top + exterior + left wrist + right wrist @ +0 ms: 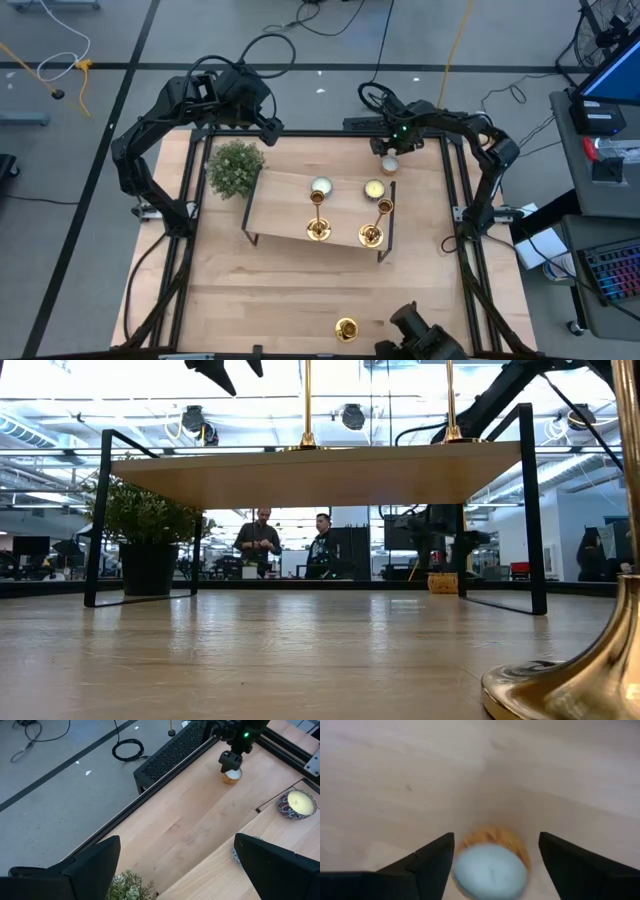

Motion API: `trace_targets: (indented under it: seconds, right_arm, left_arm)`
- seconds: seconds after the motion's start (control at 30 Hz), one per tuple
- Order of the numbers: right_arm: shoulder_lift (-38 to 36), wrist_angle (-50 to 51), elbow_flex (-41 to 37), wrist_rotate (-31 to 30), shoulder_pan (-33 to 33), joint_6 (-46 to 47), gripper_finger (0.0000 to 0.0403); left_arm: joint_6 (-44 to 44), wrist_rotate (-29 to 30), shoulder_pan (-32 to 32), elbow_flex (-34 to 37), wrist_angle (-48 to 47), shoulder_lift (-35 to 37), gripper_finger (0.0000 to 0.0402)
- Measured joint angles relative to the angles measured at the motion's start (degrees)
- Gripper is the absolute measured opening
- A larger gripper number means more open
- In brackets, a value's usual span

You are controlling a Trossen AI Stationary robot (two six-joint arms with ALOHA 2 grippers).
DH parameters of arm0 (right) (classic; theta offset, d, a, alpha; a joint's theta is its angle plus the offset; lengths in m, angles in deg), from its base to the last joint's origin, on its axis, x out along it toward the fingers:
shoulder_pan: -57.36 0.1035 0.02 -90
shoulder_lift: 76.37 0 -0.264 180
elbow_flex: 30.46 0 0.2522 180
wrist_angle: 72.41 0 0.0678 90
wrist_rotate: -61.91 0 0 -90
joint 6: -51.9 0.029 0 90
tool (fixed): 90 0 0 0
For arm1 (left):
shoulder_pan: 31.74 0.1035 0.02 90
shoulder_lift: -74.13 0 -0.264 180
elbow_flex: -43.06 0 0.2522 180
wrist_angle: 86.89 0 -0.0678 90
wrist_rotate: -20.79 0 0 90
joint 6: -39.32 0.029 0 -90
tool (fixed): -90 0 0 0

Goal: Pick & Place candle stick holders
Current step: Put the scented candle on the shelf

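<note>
At the far right of the tabletop (300, 290), your right pincer (390, 152) hangs directly over a small candle (389, 165) in a gold-patterned cup, its fingers (427, 865) spread apart on either side of the candle, which sits between them without being touched as far as the right wrist view shows. Your left pincer (268, 127) waits high above the far left corner, near the plant (235, 167), with its fingers (95, 865) wide apart and nothing between them. On the low shelf (275, 205) in the middle of the tabletop you have two holders standing upright side by side near the front edge: the left holder (318, 225) and the right holder (371, 232). Behind them on the same shelf sit two pale tealights, one (321, 187) behind the left holder and another (374, 188) behind the right holder. The third holder (346, 328) stands by itself on the tabletop near the front edge, well apart from the shelf; in the low view its flared brass base fills the bottom right corner. The plant stands just off the shelf's far left corner. In the low view you can see two people (290, 542) in the room far behind the tabletop.
</note>
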Motion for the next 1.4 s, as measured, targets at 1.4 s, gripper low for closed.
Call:
trace_targets:
  seconds: [1.4]
  right_arm:
    - [-0.21, 7.02, 0.00, -0.26, 3.87, 0.39, 0.0400]
  left_arm:
    - [1.51, -0.02, -0.38, 0.00, -0.14, 0.00, 0.0397]
